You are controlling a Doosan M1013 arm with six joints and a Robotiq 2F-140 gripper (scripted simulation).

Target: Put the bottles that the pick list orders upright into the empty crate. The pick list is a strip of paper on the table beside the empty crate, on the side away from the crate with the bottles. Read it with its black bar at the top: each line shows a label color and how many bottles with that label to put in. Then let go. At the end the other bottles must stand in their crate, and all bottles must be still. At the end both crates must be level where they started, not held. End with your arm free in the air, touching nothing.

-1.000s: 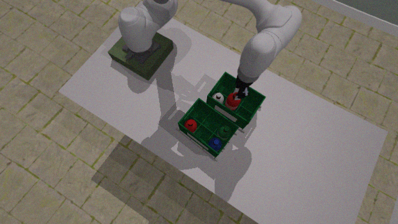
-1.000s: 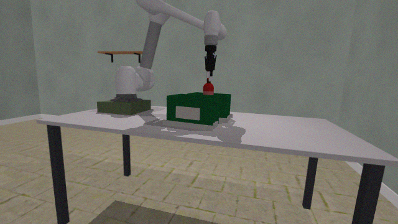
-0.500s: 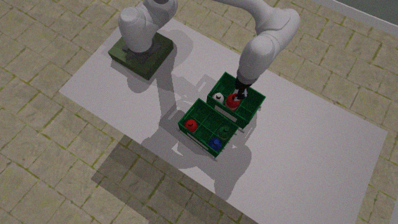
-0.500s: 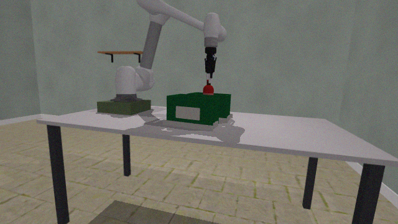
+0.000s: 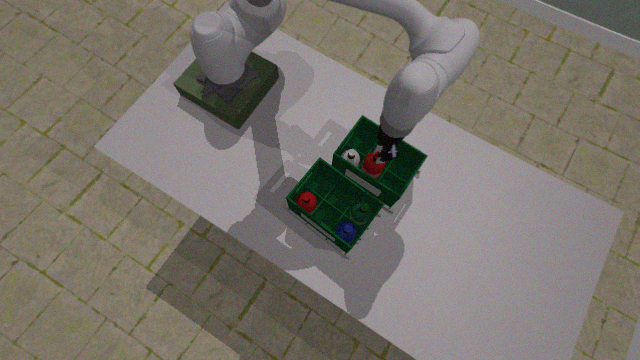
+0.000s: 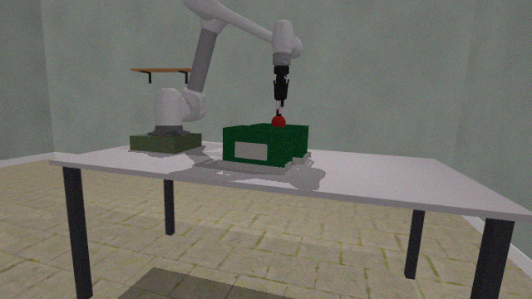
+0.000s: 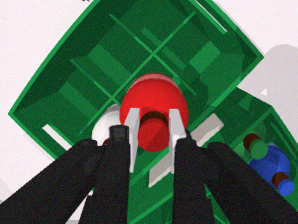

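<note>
My gripper (image 5: pixel 383 154) (image 6: pixel 279 111) (image 7: pixel 154 123) is shut on the neck of a red bottle (image 5: pixel 372 165) (image 6: pixel 278 121) (image 7: pixel 154 92). The bottle is upright, its lower part inside the far crate (image 5: pixel 388 196) (image 7: pixel 30 100); its top shows above the rims. Whether its base touches the crate floor is hidden. A white bottle (image 5: pixel 350 158) (image 7: pixel 103 125) stands beside it. The near crate (image 5: pixel 291 204) (image 6: pixel 249 134) holds another red bottle (image 5: pixel 306 201), a green bottle (image 5: pixel 361 213) (image 7: pixel 258 149) and a blue bottle (image 5: pixel 346 231) (image 7: pixel 271 161). Only tiny red marks show at the wrist view's top edge; the pick list is unreadable.
The two crates stand close together, the near crate's walls beside the far crate's labelled side. Low dividers split the far crate into compartments. The arm's base stands on a dark green block (image 5: pixel 250 102) (image 6: pixel 160 144) on the white table (image 5: pixel 490 240) (image 6: pixel 374 178).
</note>
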